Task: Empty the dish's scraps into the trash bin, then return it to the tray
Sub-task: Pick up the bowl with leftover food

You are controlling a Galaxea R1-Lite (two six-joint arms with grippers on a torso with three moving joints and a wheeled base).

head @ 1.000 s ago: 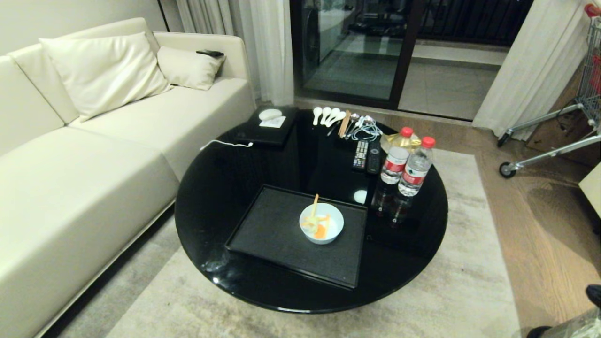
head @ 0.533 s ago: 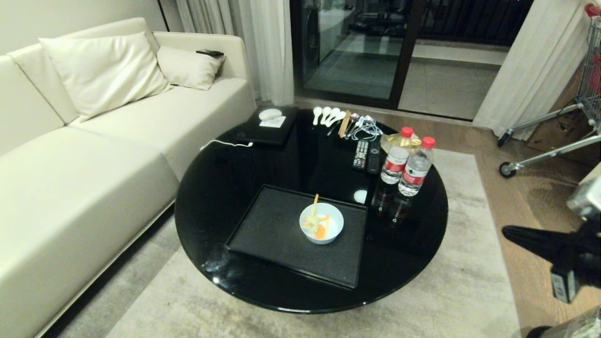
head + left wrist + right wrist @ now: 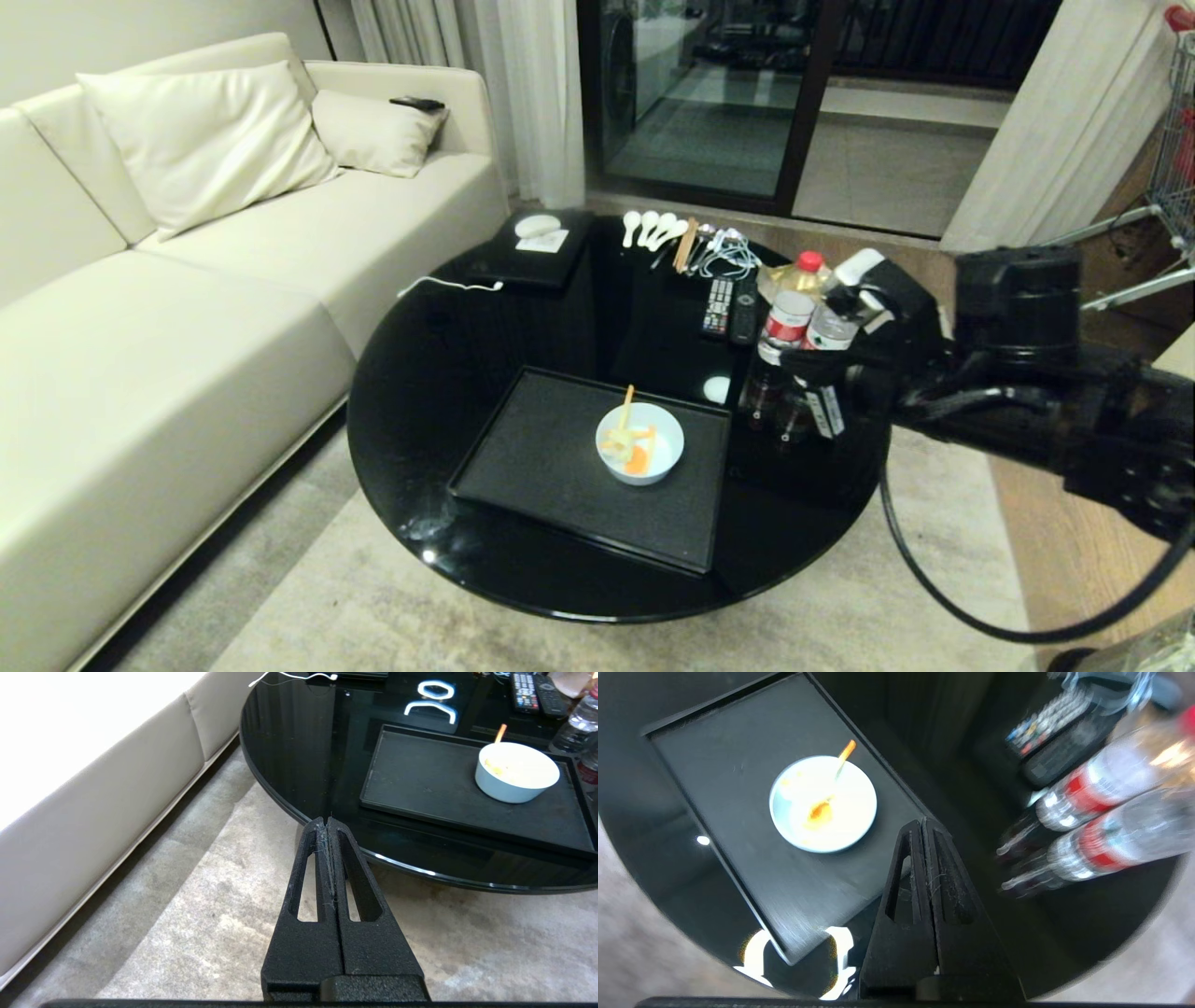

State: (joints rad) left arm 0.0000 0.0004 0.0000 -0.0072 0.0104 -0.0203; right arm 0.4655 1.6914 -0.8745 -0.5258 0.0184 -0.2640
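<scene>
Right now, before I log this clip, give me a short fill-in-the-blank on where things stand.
1. The dish sits on the ____.
2. The scraps lie ____ the dish.
3. The right end effector hangs above the table with its fingers ____.
4. The left end effector, shut, is off the table's edge, above the ____.

Missing words: tray; inside; shut; rug
</scene>
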